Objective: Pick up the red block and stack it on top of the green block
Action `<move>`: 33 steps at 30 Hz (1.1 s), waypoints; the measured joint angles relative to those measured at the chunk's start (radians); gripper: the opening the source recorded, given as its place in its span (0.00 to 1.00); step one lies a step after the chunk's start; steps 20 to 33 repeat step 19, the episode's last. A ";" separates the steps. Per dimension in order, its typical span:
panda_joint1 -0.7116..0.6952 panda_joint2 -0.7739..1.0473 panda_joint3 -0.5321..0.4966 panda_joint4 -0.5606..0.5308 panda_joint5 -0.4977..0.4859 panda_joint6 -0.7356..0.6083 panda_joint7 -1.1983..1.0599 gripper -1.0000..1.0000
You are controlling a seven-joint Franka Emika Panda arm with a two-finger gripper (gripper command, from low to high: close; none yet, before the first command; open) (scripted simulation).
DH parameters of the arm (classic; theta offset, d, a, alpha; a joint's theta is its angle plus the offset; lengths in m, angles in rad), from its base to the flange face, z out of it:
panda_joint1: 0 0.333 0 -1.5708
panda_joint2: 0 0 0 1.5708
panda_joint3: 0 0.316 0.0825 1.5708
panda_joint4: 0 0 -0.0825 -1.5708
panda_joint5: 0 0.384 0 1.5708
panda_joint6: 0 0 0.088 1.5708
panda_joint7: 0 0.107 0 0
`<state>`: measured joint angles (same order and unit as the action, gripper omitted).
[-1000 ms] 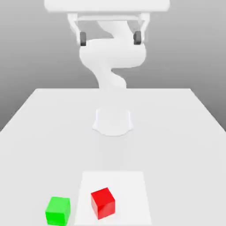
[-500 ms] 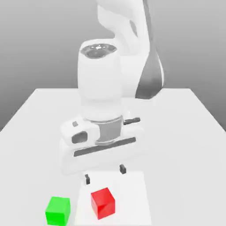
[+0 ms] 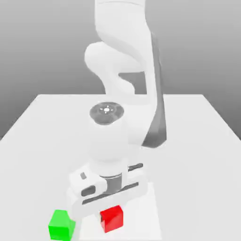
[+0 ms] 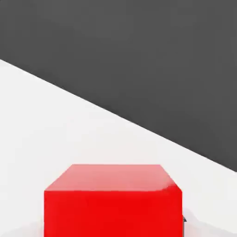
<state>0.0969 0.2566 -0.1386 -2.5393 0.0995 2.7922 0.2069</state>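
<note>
Exterior view, left to right: green block [image 3: 61, 226], then red block [image 3: 112, 220] under the tool [image 3: 111, 217]. Handling, my guess: both rigid, light, small, flat-faced; not fragile, maybe a bit slick, so grip square. Green block just needs to stay put as the base; don't knock it. Red block: take it by two opposite upright sides, about mid-height, top and bottom faces left free for stacking. A skewed or corner grip could twist it.

Position: green block is on the surface [image 3: 193, 164], just outside the pale patch [image 3: 143, 221], off its left edge as the exterior view shows it. Red block sits on the patch, nearer that left edge than the right, turned a little. Tool is down at the red block, low over the patch; hand view has the block squarely lined up with it. Can't tell if the tool is open or gripping. No lift visible, not stacked.
</note>
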 joint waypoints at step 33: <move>-0.191 0.045 -0.049 0.109 0.038 -0.071 -0.436 1.00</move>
